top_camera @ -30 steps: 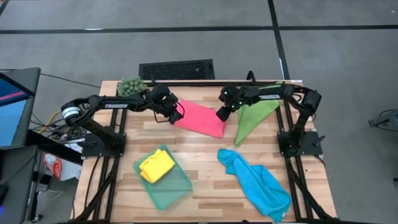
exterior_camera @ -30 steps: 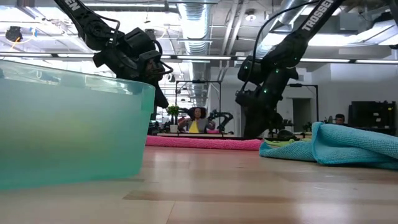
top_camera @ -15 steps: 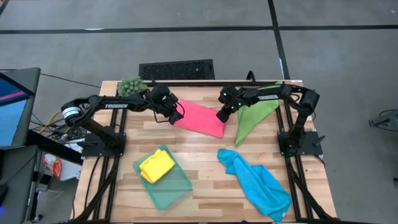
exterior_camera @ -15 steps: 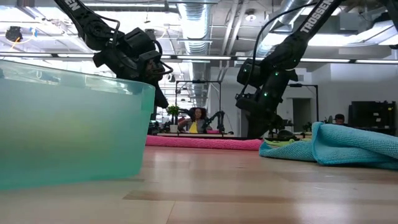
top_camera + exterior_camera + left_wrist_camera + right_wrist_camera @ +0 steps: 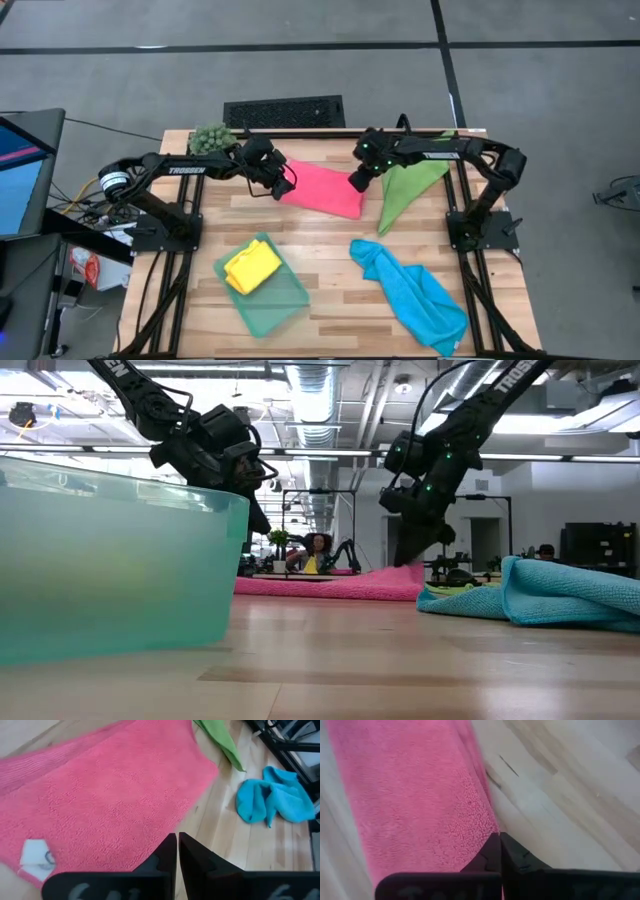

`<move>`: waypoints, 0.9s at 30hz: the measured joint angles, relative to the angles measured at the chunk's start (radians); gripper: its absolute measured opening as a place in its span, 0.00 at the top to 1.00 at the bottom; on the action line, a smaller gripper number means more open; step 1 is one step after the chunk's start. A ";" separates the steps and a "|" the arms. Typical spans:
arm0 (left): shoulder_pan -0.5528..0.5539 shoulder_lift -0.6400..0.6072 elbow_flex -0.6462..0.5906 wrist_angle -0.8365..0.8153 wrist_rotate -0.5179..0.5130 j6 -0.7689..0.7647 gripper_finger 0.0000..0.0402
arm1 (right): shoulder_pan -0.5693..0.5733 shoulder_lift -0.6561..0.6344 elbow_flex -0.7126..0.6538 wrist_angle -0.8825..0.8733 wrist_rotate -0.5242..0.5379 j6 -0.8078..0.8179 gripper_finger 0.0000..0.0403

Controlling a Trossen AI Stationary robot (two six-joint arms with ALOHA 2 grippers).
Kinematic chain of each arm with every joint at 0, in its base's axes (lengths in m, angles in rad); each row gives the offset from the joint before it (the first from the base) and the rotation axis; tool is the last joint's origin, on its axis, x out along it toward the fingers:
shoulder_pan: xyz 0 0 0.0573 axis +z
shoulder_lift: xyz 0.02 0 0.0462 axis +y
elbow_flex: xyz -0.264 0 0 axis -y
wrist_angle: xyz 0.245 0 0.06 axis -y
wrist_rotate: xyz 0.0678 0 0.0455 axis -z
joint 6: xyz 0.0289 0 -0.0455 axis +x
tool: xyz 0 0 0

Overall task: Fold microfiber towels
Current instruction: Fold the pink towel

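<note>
the bright blue microfiber towel (image 5: pixel 412 295) is left crumpled at the near right of the wooden bench (image 5: pixel 330 300), and the yellow microfiber towel (image 5: pixel 251 267) is seen folded inside the pale teal translucent tray (image 5: pixel 290 300) at the near left. beyond them the soft pink microfiber towel (image 5: pixel 322 187) is spread flat mid-bench, with the leaf green microfiber towel (image 5: pixel 408 188) just beside its right edge.

the right gripper (image 5: pixel 358 182) is closed, its fingers pinched on the pink towel's right corner. the left gripper (image 5: pixel 285 187) is held over the towel's left edge, fingers pressed together; whether any cloth is caught cannot be told.

the step in hand is judged to be lifting for a fold. it would be done well if the pinched corner were raised only enough to clear the bench, carried straight across, and laid edge to edge, with the left side held down so the cloth is not dragged.

in the low view the pinched corner is seen raised off the bench into a small peak, which is not shown from above. in the left wrist view a white label (image 5: pixel 34 854) is revealed on the towel, shown nowhere else
</note>
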 joint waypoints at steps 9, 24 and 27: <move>0.033 0.000 0.000 0.152 -0.169 0.090 0.97 | 0.034 -0.009 0.000 -0.031 0.026 -0.001 0.98; 0.089 0.356 0.519 -0.460 -0.324 0.349 1.00 | 0.164 0.076 0.000 -0.015 0.050 -0.007 0.98; 0.085 0.429 0.578 -0.462 -0.273 0.367 1.00 | 0.190 0.076 0.000 -0.022 0.100 -0.008 0.98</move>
